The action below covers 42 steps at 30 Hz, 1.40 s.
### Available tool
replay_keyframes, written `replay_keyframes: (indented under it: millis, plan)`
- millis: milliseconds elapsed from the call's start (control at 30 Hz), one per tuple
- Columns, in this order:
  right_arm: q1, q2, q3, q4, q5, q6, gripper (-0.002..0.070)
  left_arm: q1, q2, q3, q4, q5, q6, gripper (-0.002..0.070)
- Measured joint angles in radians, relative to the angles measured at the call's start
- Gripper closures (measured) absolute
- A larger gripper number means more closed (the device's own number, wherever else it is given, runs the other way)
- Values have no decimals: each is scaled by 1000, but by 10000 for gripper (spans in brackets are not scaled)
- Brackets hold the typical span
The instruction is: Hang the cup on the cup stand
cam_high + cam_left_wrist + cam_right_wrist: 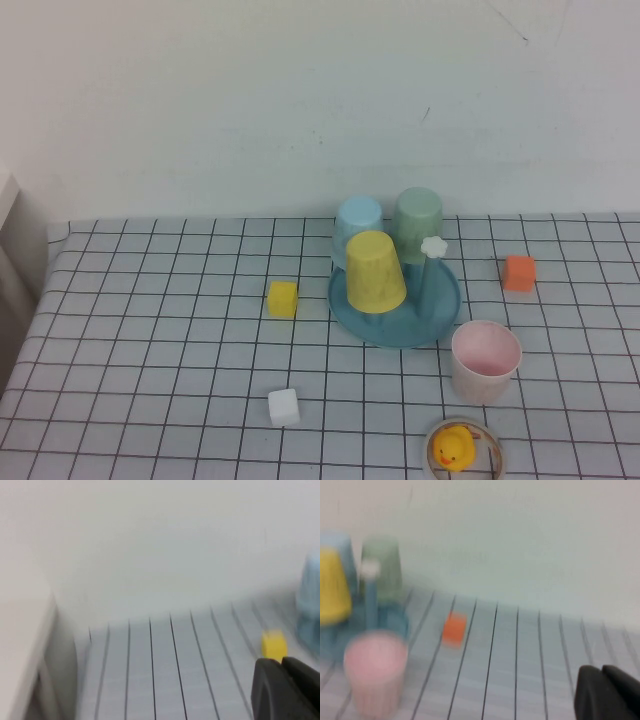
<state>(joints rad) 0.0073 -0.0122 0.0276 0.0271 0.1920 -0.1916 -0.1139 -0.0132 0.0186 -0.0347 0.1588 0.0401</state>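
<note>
Right tool (601, 670): well above the near right of the surface (150, 330), out of the high view, clenched on nothing. Left tool (281, 662): same deal on the left side, clamped together and empty, looking past the yellow cube (283, 298).

Pink cup (486, 360): upright, mouth up, just beside the near-right rim of the cup stand (400, 338). Not grabbed yet, so probably right at the start, with the reach and pick next.

Tips for doing it well:
- Go with the right tool, since it's nearer.
- Spread it wide first and pinch one wall over the rim. No handle to hook, and the plastic looks slick.
- Flip it mouth-down before coming over the stand.
- Aim for the free peg with the white flower knob (433, 247), and drop straight down to avoid bumping the yellow cup (375, 270) right next to it.

Head count:
- Four cups: pink, yellow, a light blue cup (358, 222) and a green cup (417, 222), with the last three upside down on the stand.
- One stand.
- Three cubes: yellow, a white cube (284, 407) and an orange cube (518, 272).
- One yellow duck (453, 447) in one ring dish (497, 455) at the near edge.
</note>
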Motion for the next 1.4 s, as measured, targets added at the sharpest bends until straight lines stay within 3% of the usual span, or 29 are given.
replay_keyframes:
  millis: [100, 300, 433, 633, 733, 867, 1067, 1400]
  plan:
    - [0, 0, 0, 16, -213, 0, 678, 0, 0, 0, -2, -258, 0, 676]
    - [0, 0, 0, 27, -510, 31, 678, 0, 0, 0, -2, -566, 0, 676]
    - [0, 0, 0, 50, -637, 129, 678, 0, 0, 0, -2, -678, 0, 676]
    - [0, 0, 0, 117, -655, 131, 678, 0, 0, 0, -4, -752, 0, 676]
    - [0, 0, -20, 127, -628, 110, 678, 0, -2, -12, -4, -659, -2, 676]
    - [0, 0, -175, 128, -444, -13, 678, 0, -2, -187, -2, -245, -4, 676]
    - [0, 151, -486, 128, 68, -277, 678, 0, 90, -442, 101, 162, 34, 676]
    - [0, 655, -716, 252, 483, -415, 678, 0, 230, -429, 71, 439, 8, 676]
